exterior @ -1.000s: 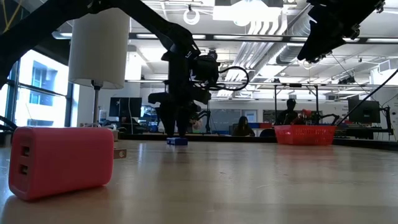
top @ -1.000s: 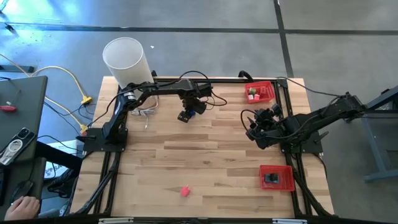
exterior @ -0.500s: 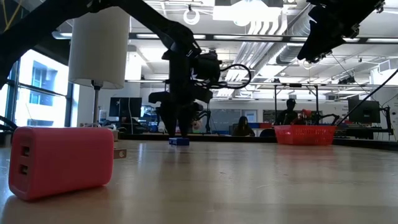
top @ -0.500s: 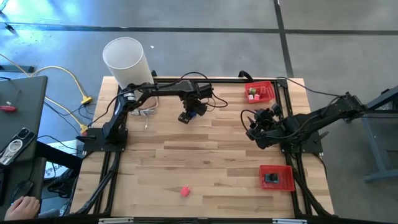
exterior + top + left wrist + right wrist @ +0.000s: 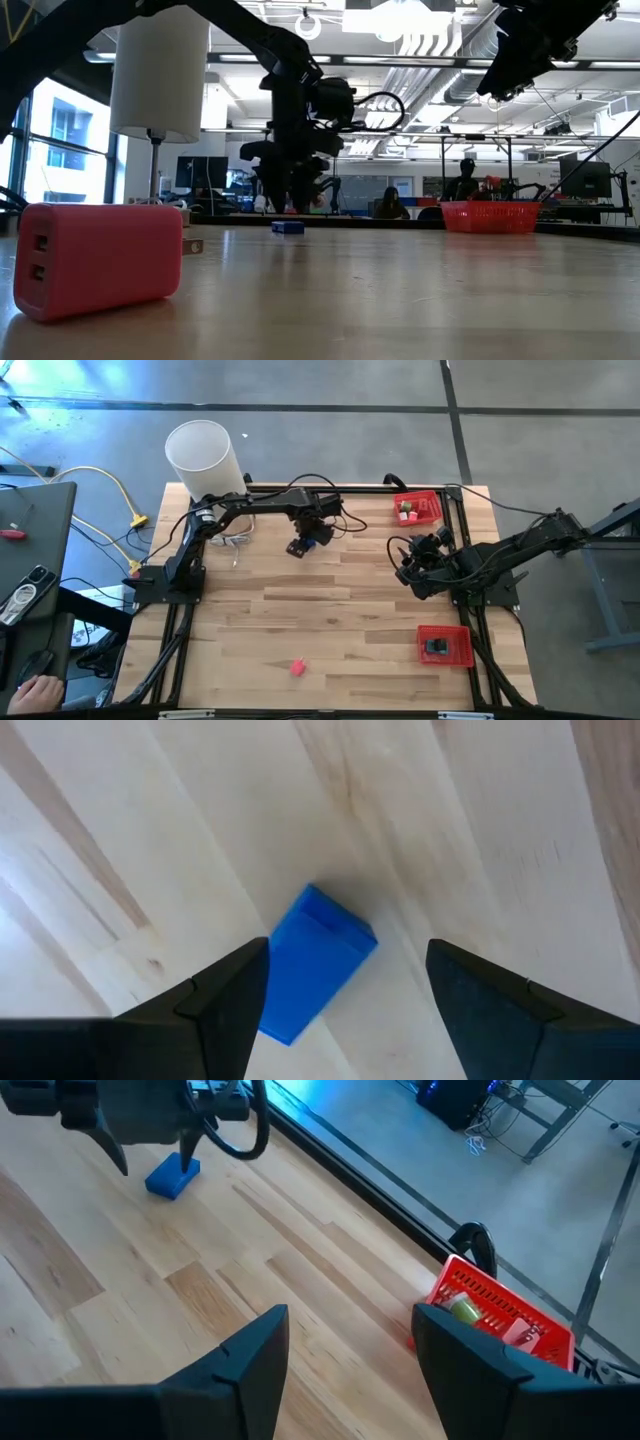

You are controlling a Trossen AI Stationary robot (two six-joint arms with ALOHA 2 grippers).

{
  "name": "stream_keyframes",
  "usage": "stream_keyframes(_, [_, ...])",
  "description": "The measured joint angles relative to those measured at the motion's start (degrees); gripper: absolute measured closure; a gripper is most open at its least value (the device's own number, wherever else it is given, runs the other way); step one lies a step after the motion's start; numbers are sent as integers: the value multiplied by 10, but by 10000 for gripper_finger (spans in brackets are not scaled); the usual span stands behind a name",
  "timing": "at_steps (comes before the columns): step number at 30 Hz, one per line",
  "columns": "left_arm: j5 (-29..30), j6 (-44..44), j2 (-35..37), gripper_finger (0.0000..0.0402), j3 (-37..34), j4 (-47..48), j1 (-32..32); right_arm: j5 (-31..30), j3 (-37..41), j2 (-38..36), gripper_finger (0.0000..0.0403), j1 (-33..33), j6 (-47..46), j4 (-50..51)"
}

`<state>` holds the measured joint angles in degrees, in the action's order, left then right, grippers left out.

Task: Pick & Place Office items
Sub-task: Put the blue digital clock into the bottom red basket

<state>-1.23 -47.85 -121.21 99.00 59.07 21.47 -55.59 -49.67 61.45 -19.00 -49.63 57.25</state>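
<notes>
1. I can read no brand, label or writing on anything in these views.
2. My left gripper [image 5: 297, 547] hangs over the far middle of the wooden table [image 5: 330, 630], fingers pointing down. Its jaws are apart and hold nothing.
3. In the left wrist view, the blue block [image 5: 318, 963] lies flat on the wood between my two dark fingers [image 5: 228, 990], touching neither.
4. From table height, the blue block [image 5: 287, 227] rests on the table just below the left gripper [image 5: 290, 195], with a clear gap between them.
5. Compared with a second ago, the left gripper sits higher above the block and the block has not moved.
6. My right gripper [image 5: 403, 567] waits above the right side of the table, jaws parted and empty, unchanged from a second ago.
7. The far red tray [image 5: 432, 506] at the far right corner holds small green and red pieces [image 5: 407, 513].
8. The near red tray [image 5: 462, 647] at the near right edge holds a black piece [image 5: 437, 647].
9. A pink block [image 5: 298, 667] lies alone on the near middle of the table; the low view shows it close up as a pink block [image 5: 98, 259] with two slots on its end.
10. A tall white cylinder [image 5: 204, 458] stands at the far left corner.
</notes>
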Motion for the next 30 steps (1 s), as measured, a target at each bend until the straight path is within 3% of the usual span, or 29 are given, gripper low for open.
stream_keyframes(30, [11, -11, -8, 138, -36, -53, 6, -1, 0, 0, 202, 0, 4, -5])
